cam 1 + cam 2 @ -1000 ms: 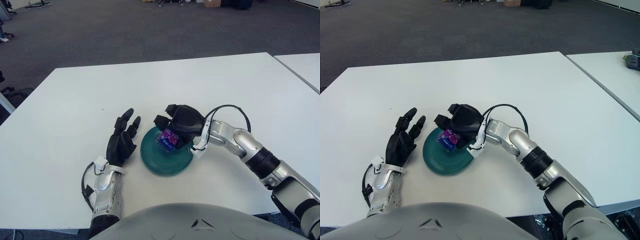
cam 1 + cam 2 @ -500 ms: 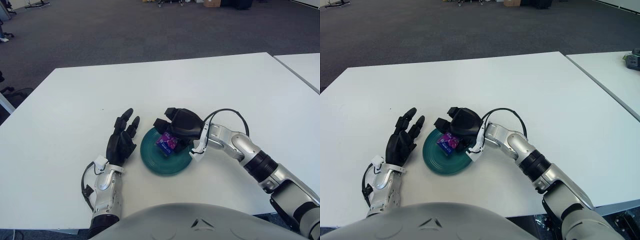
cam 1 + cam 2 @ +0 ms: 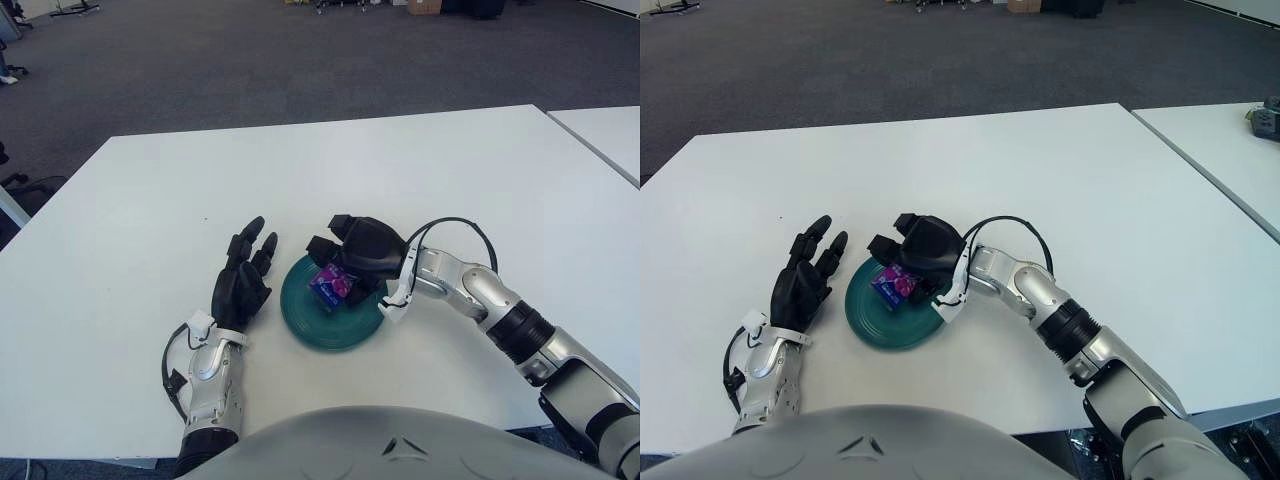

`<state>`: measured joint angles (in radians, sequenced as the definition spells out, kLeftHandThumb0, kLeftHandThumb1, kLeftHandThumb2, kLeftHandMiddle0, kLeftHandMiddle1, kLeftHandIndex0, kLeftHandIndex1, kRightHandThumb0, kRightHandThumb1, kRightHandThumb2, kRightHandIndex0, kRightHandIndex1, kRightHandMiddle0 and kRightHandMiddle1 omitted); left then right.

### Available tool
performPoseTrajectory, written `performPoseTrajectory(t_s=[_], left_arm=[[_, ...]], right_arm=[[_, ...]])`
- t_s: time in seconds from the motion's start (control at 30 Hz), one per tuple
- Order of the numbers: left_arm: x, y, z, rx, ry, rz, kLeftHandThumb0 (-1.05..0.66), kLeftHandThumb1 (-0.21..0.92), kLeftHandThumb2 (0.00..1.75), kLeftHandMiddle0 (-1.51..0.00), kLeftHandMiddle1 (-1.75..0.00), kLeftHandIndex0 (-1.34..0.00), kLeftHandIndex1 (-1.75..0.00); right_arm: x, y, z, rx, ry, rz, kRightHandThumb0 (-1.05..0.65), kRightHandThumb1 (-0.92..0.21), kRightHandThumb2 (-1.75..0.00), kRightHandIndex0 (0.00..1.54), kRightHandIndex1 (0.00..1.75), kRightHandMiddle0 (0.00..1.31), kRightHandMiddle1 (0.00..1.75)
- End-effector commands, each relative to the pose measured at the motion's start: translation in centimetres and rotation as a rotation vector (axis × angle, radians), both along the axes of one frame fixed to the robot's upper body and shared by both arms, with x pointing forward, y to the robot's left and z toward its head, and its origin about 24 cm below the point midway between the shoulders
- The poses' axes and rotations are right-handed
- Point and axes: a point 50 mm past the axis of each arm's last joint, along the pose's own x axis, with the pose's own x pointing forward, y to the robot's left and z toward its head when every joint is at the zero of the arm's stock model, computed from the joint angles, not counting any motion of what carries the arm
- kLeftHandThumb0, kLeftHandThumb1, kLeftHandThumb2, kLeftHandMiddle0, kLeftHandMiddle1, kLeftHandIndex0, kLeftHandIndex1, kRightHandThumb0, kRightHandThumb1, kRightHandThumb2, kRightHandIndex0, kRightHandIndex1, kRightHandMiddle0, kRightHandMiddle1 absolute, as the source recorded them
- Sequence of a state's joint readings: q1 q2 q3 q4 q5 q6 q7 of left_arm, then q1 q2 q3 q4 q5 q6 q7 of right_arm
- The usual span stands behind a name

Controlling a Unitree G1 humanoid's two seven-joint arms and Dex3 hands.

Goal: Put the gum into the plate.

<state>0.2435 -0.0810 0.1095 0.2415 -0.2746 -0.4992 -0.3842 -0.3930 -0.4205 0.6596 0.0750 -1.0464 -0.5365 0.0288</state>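
A purple and blue gum pack (image 3: 330, 285) is in the fingers of my right hand (image 3: 352, 252), held low over the back part of the dark green plate (image 3: 322, 327) and touching or nearly touching it. The hand's black fingers curl over the pack from behind and above, hiding its far side. The plate lies on the white table near its front edge. My left hand (image 3: 243, 278) is held upright a little above the table just left of the plate, with its fingers spread and empty. The gum pack also shows in the right eye view (image 3: 892, 286).
The white table (image 3: 330, 170) stretches bare behind and to both sides of the plate. A second white table (image 3: 605, 135) stands to the right across a narrow gap. Dark carpet lies beyond.
My right hand has barely moved with the gum pack, still holding it low over the plate. The left hand has not moved.
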Motion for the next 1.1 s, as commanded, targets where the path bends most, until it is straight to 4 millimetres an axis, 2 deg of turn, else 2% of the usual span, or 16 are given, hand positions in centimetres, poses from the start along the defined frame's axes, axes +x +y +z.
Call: performPoseTrajectory(t_s=[0.0, 0.23, 0.27, 0.3, 0.37, 0.4, 0.53, 0.67, 0.83, 1.07], left_arm=[[-1.3, 0.3, -1.7, -0.031, 0.083, 0.013, -1.02, 0.92, 1.02, -0.36, -0.01, 0.00, -0.51], [-1.3, 0.4, -1.7, -0.026, 0.076, 0.007, -1.02, 0.92, 1.03, -0.35, 0.00, 0.00, -0.52], [-1.3, 0.4, -1.7, -0.025, 0.075, 0.006, -1.03, 0.92, 1.03, -0.35, 0.00, 0.00, -0.52], [-1.3, 0.5, -1.7, -0.022, 0.074, 0.006, -1.03, 0.92, 1.03, -0.35, 0.00, 0.00, -0.52], [-1.3, 0.5, -1.7, -0.020, 0.073, 0.005, -1.03, 0.92, 1.03, -0.35, 0.00, 0.00, -0.52], [-1.4, 0.5, -1.7, -0.016, 0.072, 0.005, -1.03, 0.92, 1.03, -0.35, 0.00, 0.00, -0.52], [-1.4, 0.6, -1.6, 0.000, 0.072, 0.005, -1.04, 0.92, 1.03, -0.34, 0.00, 0.00, -0.52], [-1.5, 0.7, -1.6, 0.011, 0.069, 0.008, -1.05, 0.92, 1.03, -0.31, 0.00, 0.00, -0.49], [-1.6, 0.7, -1.4, 0.008, 0.052, 0.007, -1.05, 0.92, 1.03, -0.28, 0.00, 0.00, -0.47], [-1.6, 0.8, -1.2, 0.007, 0.021, 0.010, -1.05, 0.92, 1.01, -0.24, 0.00, 0.00, -0.41]], right_arm=[[0.4, 0.2, 0.8, -0.001, -0.028, 0.001, -0.81, -0.92, -0.69, 0.39, 1.75, 0.01, 1.45], [0.3, 0.0, 1.0, 0.011, -0.042, -0.006, -0.83, -0.92, -0.70, 0.30, 1.75, 0.00, 1.25], [0.3, 0.0, 1.0, 0.010, -0.044, -0.006, -0.83, -0.92, -0.70, 0.25, 1.62, 0.00, 1.20], [0.3, -0.1, 1.1, 0.007, -0.045, -0.006, -0.83, -0.92, -0.70, 0.24, 1.57, 0.00, 1.19], [0.3, -0.1, 1.1, 0.004, -0.046, -0.006, -0.84, -0.92, -0.71, 0.23, 1.27, 0.00, 1.11], [0.2, -0.2, 1.1, -0.003, -0.047, -0.005, -0.84, -0.92, -0.72, 0.23, 1.23, 0.00, 1.10], [0.3, -0.4, 1.3, -0.028, -0.044, -0.002, -0.89, -0.92, -0.78, 0.29, 0.53, 0.00, 0.79], [0.3, -0.6, 1.4, -0.048, -0.025, -0.004, -0.94, -0.92, -0.89, 0.27, 0.16, 0.00, 0.55], [0.3, -0.9, 1.8, -0.049, -0.016, -0.001, -0.97, -0.92, -0.95, 0.21, 0.03, 0.00, 0.42], [0.3, -1.1, 2.4, -0.003, -0.009, 0.006, -1.00, -0.92, -0.98, 0.10, 0.00, 0.00, 0.26]])
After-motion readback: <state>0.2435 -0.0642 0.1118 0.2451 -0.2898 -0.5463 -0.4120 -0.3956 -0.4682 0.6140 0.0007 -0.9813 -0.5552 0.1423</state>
